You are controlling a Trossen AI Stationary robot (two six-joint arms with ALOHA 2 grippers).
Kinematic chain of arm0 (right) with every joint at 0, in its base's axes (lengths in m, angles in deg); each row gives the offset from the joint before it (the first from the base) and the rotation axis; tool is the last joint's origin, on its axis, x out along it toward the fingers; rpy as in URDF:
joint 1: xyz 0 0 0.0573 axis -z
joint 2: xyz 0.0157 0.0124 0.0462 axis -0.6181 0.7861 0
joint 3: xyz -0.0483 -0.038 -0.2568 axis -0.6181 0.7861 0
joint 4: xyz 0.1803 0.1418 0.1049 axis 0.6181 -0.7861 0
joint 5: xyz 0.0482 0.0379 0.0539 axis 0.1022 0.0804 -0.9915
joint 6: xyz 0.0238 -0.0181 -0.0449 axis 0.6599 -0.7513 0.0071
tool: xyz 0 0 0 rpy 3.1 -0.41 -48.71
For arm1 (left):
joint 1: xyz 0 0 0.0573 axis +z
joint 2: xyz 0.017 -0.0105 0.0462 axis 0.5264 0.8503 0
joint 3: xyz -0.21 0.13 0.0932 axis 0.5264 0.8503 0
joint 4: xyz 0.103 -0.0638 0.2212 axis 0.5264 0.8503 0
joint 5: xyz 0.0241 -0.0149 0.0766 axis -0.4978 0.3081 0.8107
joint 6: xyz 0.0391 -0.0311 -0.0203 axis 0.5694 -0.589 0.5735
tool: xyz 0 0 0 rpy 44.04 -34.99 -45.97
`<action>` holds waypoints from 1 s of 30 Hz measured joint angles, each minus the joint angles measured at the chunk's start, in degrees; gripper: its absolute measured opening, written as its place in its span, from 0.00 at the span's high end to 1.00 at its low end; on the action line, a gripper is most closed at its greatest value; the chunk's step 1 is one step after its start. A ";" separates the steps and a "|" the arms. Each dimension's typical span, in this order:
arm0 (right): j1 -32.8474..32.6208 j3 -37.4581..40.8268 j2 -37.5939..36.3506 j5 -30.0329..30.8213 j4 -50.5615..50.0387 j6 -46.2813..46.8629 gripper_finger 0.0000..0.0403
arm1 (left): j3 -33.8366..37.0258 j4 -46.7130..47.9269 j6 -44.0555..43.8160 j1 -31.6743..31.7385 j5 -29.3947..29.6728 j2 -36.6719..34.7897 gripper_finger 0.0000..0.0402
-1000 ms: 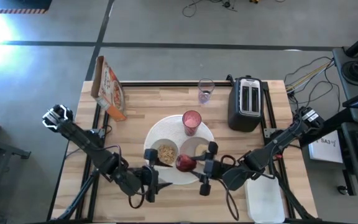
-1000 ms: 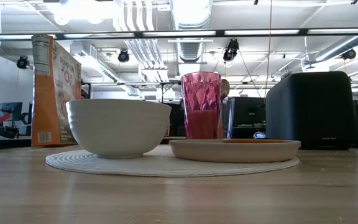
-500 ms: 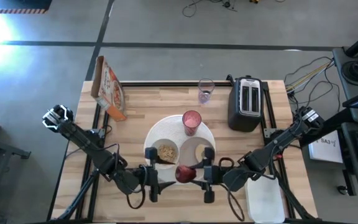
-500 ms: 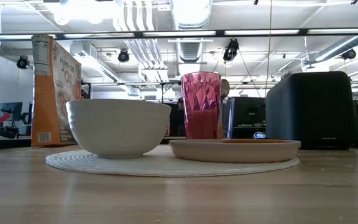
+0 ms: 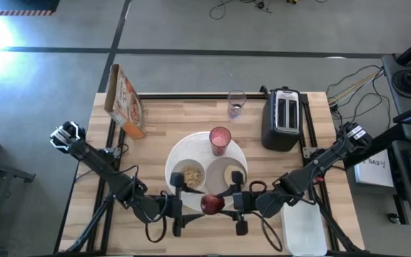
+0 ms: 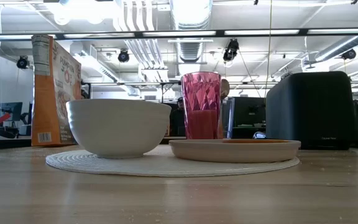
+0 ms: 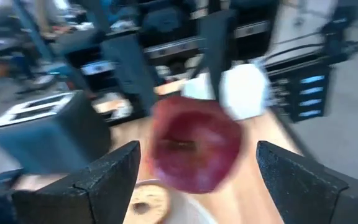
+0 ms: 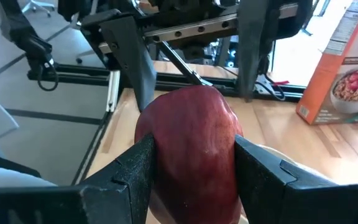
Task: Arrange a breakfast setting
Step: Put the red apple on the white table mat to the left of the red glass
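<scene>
over the last second i've carried the red apple point(image 5: 211, 204) off the large round white plate point(image 5: 180, 158) toward the near counter edge; it was beside the small white bowl point(image 5: 190, 174) and the small grey plate point(image 5: 228, 172), now it hangs just past the big plate's near rim. my right end effector point(image 5: 228, 208) is clamped on it, fingers pressed on both flanks in the right wrist view point(image 8: 191, 149). my left end effector point(image 5: 176, 210) has come in from the other side and widened its fingers; they stand apart on either side of the apple without touching it, clear gaps showing in the left wrist view point(image 7: 194, 152).

reads like a handover being set up, right to left, or else a move to a spot off the plate. can't tell which. the rest of the setting looks placed: bowl with cereal and grey plate on the big plate, pink tumbler point(image 5: 220, 140) at its far side. bagel half point(image 5: 232, 173) seems to sit on the grey plate, not sure. spoon visible upright just right of the tumbler in the low view.

orientation: apple is near round, no real long axis. in the left wrist view a dark dimple point(image 7: 180, 145) faces that camera, so the stem-to-base axis looks roughly level, running toward the left end effector. judgement only, that view is blurred.

cereal box point(image 5: 126, 100), toaster point(image 5: 282, 117) and clear glass point(image 5: 235, 104) sit at the far side of the counter point(image 5: 155, 121).
</scene>
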 joint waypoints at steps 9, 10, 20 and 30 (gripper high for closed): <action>0.27 0.00 -0.04 -0.68 3.02 -3.16 0.56 | 0.00 -2.73 1.74 1.10 -1.10 0.58 0.23; 0.44 -0.06 -0.04 -0.76 3.40 -3.59 0.56 | 0.00 -2.71 1.69 1.32 -1.04 0.88 0.23; 1.12 -2.29 -0.04 -2.25 2.82 -5.17 0.56 | 0.00 -4.77 3.31 2.24 1.47 2.61 0.24; 1.12 -2.36 -0.07 -1.82 2.62 -4.72 0.56 | 0.00 -5.98 3.15 2.24 1.72 2.61 0.49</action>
